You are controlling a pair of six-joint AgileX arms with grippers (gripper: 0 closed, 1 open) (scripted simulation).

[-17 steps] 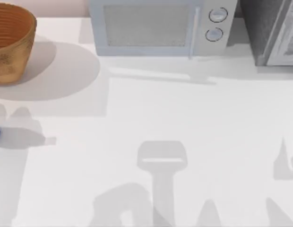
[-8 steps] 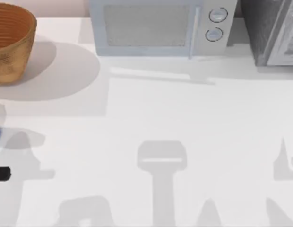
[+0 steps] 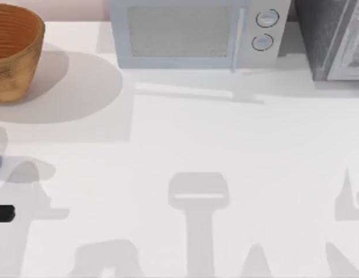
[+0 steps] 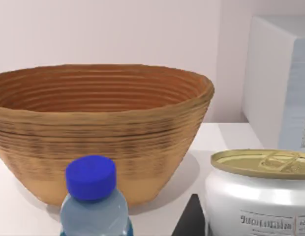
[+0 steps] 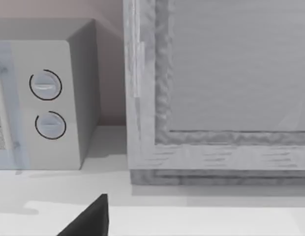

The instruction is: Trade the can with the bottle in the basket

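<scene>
In the left wrist view, the can [image 4: 260,194] stood upright on the table beside the water bottle [image 4: 96,204], both before the wicker basket [image 4: 101,130]; rigid, light and probably slick-walled, it looked best pinched mid-body, though I cannot tell either gripper's opening.

Count: 1 basket [image 4: 101,128], 1 bottle [image 4: 95,204] with blue cap, 1 can [image 4: 258,194], 1 microwave [image 3: 194,33] with 2 dials, 1 grey cabinet [image 3: 333,37].
</scene>
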